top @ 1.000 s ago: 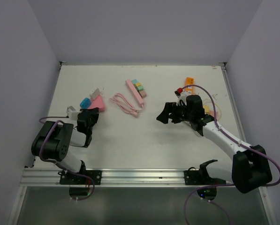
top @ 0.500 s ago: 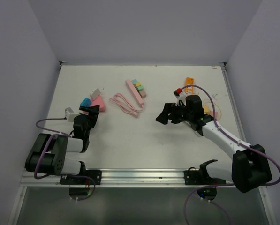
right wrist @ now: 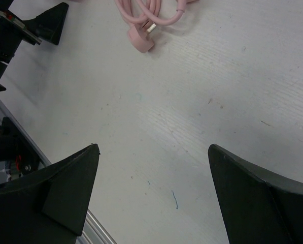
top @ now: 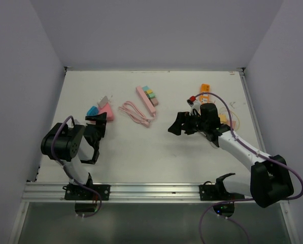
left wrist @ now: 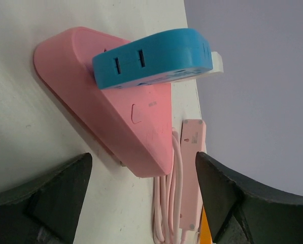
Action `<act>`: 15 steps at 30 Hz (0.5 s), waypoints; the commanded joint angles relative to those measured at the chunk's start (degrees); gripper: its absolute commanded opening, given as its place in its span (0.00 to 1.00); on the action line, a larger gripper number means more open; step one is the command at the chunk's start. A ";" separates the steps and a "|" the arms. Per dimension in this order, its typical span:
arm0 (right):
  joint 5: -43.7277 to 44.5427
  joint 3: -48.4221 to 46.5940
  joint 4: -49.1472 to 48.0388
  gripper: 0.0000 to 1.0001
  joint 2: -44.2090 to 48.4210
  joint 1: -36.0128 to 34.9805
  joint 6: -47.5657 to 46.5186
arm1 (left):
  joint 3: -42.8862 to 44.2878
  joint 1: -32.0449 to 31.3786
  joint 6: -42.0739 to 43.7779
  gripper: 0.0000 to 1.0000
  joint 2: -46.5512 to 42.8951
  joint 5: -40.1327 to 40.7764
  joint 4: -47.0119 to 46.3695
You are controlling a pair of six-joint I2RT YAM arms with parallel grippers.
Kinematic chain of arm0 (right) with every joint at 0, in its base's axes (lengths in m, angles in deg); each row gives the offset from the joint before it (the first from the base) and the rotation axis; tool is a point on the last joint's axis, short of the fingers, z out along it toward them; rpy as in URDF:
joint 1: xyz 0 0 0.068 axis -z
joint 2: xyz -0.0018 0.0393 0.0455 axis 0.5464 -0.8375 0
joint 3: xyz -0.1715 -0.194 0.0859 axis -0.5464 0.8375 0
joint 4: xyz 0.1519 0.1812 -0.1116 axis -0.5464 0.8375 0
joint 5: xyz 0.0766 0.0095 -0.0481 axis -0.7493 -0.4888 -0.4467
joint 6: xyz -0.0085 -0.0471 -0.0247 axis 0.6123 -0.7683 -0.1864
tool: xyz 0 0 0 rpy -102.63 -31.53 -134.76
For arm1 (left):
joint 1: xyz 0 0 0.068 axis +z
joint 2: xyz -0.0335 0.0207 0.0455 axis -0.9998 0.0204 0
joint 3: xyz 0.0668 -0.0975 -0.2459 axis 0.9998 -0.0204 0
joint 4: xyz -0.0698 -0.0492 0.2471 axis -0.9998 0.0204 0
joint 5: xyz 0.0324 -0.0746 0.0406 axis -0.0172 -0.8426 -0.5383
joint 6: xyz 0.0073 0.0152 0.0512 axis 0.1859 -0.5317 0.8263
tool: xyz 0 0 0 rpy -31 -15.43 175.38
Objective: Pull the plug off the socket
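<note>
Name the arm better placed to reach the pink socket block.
Left. The left gripper, open, points straight at the pink socket block nearby; the right gripper hangs over table farther off.

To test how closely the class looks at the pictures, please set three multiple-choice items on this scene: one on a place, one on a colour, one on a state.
1. Where is the blue plug?
A. against the pink triangular socket
B. inside a drawer
C. on a shelf

2. What colour is the coiled cable on the table?
A. black
B. pink
C. green

3. How does the left tool stand?
A. shut on the plug
B. shut on the cable
C. open, holding nothing

Answers:
1 A: the left wrist view shows the plug lying right against the socket's top.
2 B: the top view shows a pale pink loop.
3 C: its fingers stand wide apart, with only table and socket in view between them.
</note>
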 commanded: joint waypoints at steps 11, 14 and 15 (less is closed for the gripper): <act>-2.22 -1.23 -2.04 0.92 -1.13 -0.34 -0.60 | 5.25 0.40 -2.01 0.83 7.46 4.47 -8.64; -2.31 -1.14 -1.95 0.92 -1.31 -0.43 -0.68 | 6.12 0.40 -2.63 0.80 8.25 5.09 -8.03; -2.31 -1.14 -1.95 0.92 -1.40 -0.43 -0.69 | 6.39 0.40 -2.89 0.79 8.60 4.91 -8.03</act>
